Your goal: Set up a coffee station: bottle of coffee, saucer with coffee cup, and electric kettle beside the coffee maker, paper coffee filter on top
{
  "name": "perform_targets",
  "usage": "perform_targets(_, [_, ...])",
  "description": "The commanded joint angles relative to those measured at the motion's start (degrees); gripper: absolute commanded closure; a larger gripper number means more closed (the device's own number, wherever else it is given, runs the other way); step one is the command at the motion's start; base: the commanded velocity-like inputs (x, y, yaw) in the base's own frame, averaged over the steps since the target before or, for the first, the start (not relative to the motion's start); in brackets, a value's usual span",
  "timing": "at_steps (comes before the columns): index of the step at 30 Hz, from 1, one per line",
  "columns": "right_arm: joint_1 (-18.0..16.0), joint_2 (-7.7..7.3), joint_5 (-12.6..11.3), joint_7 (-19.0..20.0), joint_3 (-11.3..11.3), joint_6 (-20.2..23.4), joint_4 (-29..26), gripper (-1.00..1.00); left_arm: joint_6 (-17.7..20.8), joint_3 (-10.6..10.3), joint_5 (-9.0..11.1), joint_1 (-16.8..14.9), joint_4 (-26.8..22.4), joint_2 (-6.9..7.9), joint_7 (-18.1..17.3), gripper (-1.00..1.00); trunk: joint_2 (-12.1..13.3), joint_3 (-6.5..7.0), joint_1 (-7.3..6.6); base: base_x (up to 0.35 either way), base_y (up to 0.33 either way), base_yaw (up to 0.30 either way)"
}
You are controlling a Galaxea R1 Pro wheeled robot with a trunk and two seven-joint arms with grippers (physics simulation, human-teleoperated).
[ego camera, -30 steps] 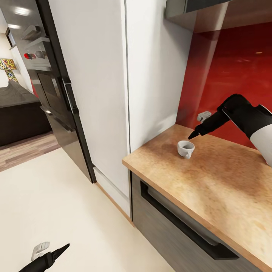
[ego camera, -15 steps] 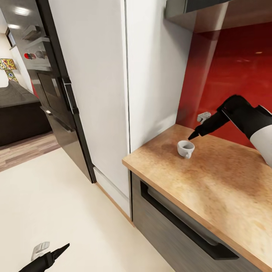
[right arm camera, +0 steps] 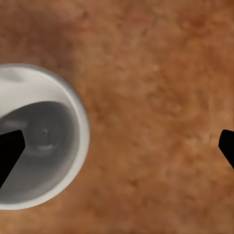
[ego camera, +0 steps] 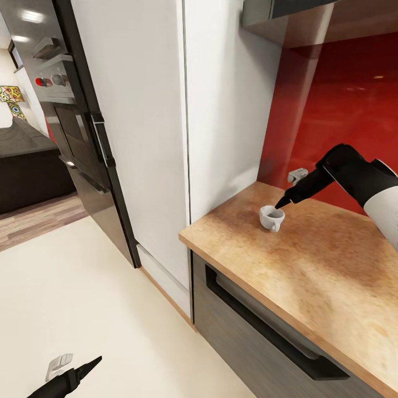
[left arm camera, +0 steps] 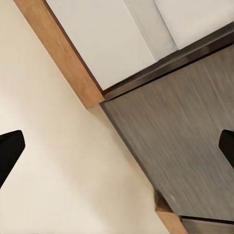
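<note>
The coffee cup (ego camera: 271,217) stands upright on the kitchen countertop (ego camera: 309,265), near the end of the slab that meets the tall white cabinet (ego camera: 182,110) and closer to the back edge than to the front edge. It is a small white cup with a thick rounded rim, a grey shaded hollow and a handle turned toward the front edge. The right gripper (ego camera: 287,193) hangs just above the cup's rim on the side toward the red wall (ego camera: 342,110), its dark tapered tip pointing down at the rim. In the right wrist view the cup (right arm camera: 36,139) lies under one black fingertip (right arm camera: 9,148), which sits over the cup's hollow, while the other finger shows far across bare wood; the jaws stand wide apart and grip nothing. The countertop is a tan, mottled wood-look slab with a square-cut front edge, over a grey streaked drawer front (ego camera: 249,326) with a long dark handle. The wall behind is glossy red. The left gripper (ego camera: 77,369) hangs low over the pale cream floor (ego camera: 110,309), well apart from the counter. In the left wrist view its two black fingertips (left arm camera: 9,151) sit at opposite borders, spread wide, with floor, a wood plinth strip and grey cabinet front between them.
</note>
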Motion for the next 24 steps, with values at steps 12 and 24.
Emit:
perform_targets(12, [-0.04,2.24,0.84,0.41,0.15,-4.94,5.99,-1.00,-0.42,0.45,-0.52,-0.03,0.07,0.00,-0.11,-1.00,-0.03,-0.06,0.00,0.000,0.000,0.000])
perform_targets(24, [-0.04,2.41,0.75,0.40,0.15,-5.36,6.47,-1.00,-0.42,0.45,-0.52,-0.04,0.07,0.01,-0.12,-1.00,-0.03,-0.06,0.00,0.000,0.000,0.000])
